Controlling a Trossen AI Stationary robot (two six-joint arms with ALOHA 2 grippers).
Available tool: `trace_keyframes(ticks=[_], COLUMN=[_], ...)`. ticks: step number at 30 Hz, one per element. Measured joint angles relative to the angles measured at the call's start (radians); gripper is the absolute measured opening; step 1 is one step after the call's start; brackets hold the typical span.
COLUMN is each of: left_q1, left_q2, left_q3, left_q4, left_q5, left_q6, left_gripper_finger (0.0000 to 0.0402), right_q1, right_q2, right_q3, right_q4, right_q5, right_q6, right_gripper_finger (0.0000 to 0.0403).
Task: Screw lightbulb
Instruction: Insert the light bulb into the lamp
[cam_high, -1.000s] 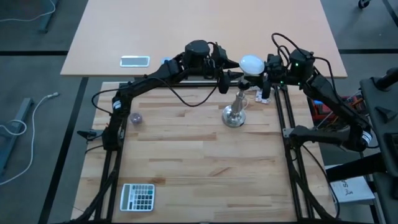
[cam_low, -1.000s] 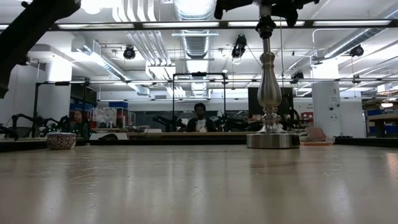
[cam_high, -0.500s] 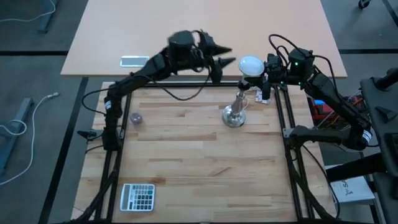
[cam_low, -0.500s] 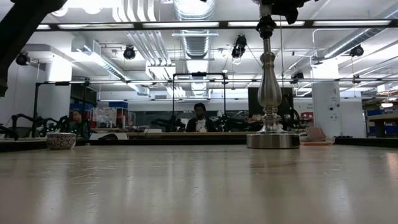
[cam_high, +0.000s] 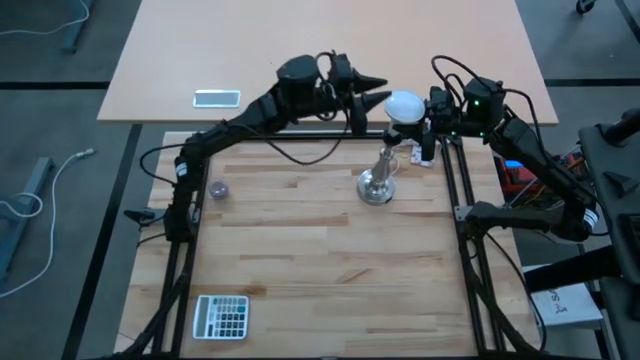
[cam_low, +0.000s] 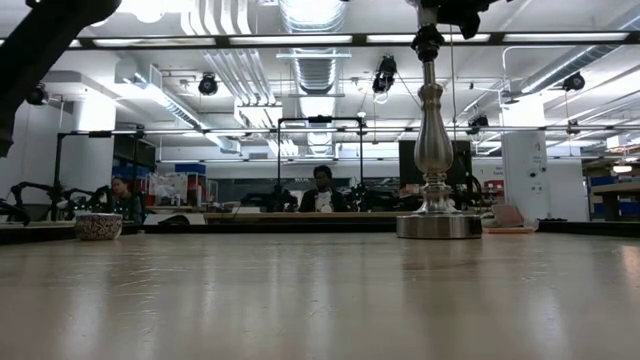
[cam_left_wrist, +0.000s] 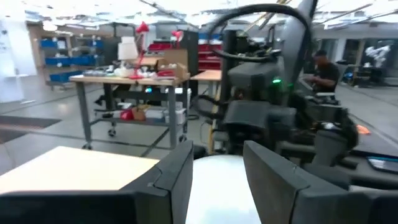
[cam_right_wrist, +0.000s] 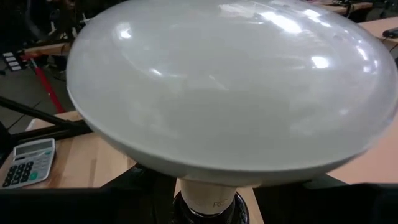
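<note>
The white lightbulb sits on top of the silver stand, whose round base rests on the wooden table; its pale neck goes into the dark socket. My right gripper reaches in from the table's right and is shut on the bulb under its globe. My left gripper comes level from the table's left at globe height. It is open, both fingertips by the globe's left edge. In the low view only the stand's stem and base show. My right gripper holds the lightbulb low down, beneath the wide globe, with its dark fingers on either side of the neck. It comes in roughly level from the table's right. The globe hides the exact contact. The bulb stands upright on the stand's socket. My left gripper has its fingers beside the globe; whether they touch it I cannot tell.
A small purple ball lies at the table's left and a calculator near its front left corner. A small white object lies right of the stand. A phone rests on the far tabletop.
My left gripper has drawn back from the stand's top toward the table's far left and risen. It has then swung back toward the lightbulb, tipping up to level, and now has its fingers beside the globe. The bulb, the stand and my right gripper have stayed in place.
</note>
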Motion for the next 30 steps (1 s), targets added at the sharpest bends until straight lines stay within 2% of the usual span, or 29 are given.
trace_keyframes(ticks=[3, 16, 30], left_q1=[-0.008, -0.009, -0.01], left_q2=[0.013, 0.037, 0.036], left_q3=[0.0, 0.003, 0.003], left_q4=[0.005, -0.08, -0.109], left_q5=[0.028, 0.02, 0.017], left_q6=[-0.024, -0.037, -0.034], left_gripper_finger=[0.0128, 0.0121, 0.0111], right_q1=[0.006, 0.027, 0.028], right_q2=[0.011, 0.02, 0.018], right_q3=[0.0, 0.018, 0.017], right_q4=[0.004, -0.001, -0.058], right_q5=[0.003, 0.012, 0.004], right_q6=[0.002, 0.004, 0.01], right_gripper_finger=[0.0161, 0.0164, 0.0225])
